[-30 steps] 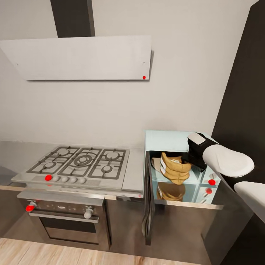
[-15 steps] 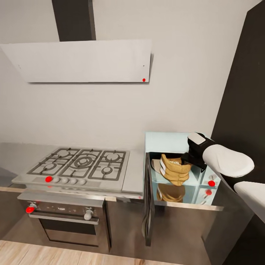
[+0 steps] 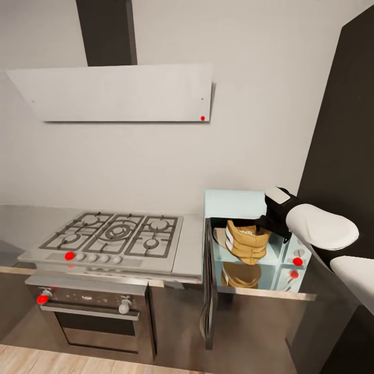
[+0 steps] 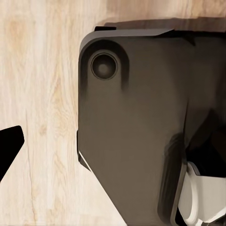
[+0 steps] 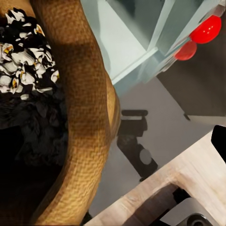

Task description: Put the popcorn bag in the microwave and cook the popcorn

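Woven tan popcorn bag (image 3: 247, 241) inside boxy mint microwave (image 3: 228, 203); right end effector (image 3: 269, 224) grip unclear.

Head camera looks forward and down at the microwave (image 3: 223, 205) from moderate range. Right wrist camera sits very close above the popcorn bag (image 5: 84, 108), shared with the head view. Left wrist camera faces the wooden floor (image 4: 37, 94).

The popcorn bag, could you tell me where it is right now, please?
In the head view the popcorn bag sits tilted in the open microwave, right of the gas hob, beside the right pincer.
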You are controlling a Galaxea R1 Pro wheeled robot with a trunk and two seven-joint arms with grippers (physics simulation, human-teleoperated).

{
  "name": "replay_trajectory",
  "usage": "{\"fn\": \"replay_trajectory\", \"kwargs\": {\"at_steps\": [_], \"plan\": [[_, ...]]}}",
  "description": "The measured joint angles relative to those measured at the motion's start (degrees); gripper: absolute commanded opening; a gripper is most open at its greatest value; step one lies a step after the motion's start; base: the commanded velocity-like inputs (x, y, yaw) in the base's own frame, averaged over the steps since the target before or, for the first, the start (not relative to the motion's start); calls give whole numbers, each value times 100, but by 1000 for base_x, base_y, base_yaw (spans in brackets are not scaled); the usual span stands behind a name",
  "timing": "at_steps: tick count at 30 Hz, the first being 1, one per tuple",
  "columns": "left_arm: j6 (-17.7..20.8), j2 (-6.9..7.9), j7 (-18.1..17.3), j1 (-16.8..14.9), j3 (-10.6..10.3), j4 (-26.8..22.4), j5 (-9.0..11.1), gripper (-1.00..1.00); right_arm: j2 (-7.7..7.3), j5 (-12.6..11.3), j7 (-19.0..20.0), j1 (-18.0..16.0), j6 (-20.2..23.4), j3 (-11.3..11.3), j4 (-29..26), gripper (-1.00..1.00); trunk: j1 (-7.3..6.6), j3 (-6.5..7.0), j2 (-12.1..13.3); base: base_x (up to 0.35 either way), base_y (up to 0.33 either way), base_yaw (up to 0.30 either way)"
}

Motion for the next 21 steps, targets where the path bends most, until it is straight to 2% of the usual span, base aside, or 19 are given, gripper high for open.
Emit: {"fn": "replay_trajectory", "kwargs": {"at_steps": [21], "plan": [[0,0,-1,0,0,-1,0,100,0,0,0,0,2,-27,0,100,0,200,0,0,0,0]]}}
